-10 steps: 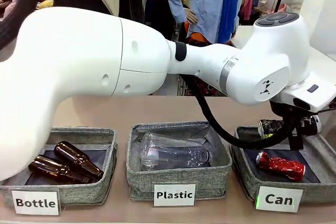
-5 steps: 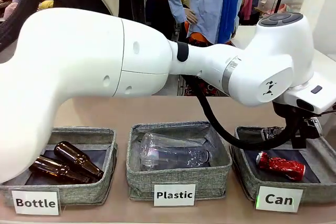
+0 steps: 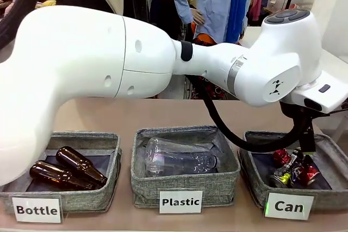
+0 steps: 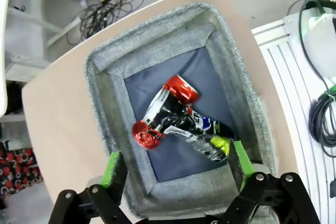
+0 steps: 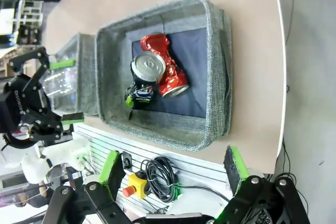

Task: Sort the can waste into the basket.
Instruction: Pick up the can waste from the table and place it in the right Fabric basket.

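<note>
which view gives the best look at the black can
The right wrist view: the black can shows its silver top and blue-yellow marks, lying against the red can inside the Can basket. The left wrist view shows it lying across the red can. In the front view it is partly hidden behind the left gripper.

The left arm (image 3: 163, 63) is stretched across the front view from the left side to the right side, with its wrist bent downward. The left gripper (image 4: 176, 163) is seen with its jaws wide apart and nothing held. The right gripper (image 5: 173, 169) is also spread wide and is empty.
</note>
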You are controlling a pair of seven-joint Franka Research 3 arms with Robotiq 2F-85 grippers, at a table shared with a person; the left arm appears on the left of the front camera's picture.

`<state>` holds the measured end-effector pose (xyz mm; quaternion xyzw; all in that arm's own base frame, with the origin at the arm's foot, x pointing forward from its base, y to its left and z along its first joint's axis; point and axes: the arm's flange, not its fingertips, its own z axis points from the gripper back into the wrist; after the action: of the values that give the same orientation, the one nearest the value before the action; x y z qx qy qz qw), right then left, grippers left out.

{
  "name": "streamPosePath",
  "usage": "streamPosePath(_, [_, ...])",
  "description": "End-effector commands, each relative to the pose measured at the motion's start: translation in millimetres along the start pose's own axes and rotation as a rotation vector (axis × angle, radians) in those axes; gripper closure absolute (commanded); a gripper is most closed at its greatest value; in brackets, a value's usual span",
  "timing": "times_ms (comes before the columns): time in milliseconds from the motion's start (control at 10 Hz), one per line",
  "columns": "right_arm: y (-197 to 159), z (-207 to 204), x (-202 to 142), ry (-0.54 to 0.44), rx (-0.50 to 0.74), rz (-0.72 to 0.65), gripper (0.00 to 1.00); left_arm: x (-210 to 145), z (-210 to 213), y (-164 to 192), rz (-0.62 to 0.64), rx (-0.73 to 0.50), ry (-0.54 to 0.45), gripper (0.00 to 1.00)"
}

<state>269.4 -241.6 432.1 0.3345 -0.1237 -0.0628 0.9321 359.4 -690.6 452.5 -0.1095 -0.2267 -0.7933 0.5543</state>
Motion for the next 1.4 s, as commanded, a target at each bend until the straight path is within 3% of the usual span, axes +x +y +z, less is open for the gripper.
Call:
streamPosePath(0, [2.1,1.3,-0.1,0.003,-0.001,-0.001,0.00,-8.1,16.4,-5.6,-0.008,-0.028,-0.032,0.00])
streamPosePath(200, [5.2,-3.4,5.8,-0.027,-0.013,0.049,0.00,-30.8,49.6,-18.2,0.041,-0.071,-0.044,0.00])
streamPosePath(500, [47.5,-21.7,35.7,0.014,0.065,0.213,0.00,-106.4,133.7,-42.9,0.173,-0.151,-0.078,0.00])
streamPosePath(700, [98.8,-50.6,64.3,0.098,0.127,0.298,0.00,-177.6,196.1,-64.7,0.333,-0.114,-0.182,0.00])
streamPosePath(1000, [177.9,-105.1,94.7,0.169,0.262,0.387,0.00,-301.1,276.9,-91.7,0.676,-0.019,-0.367,0.00])
streamPosePath(1300, [233.6,-168.3,102.3,0.253,0.494,0.416,0.00,-445.9,313.7,-110.1,1.034,-0.056,-0.437,0.00])
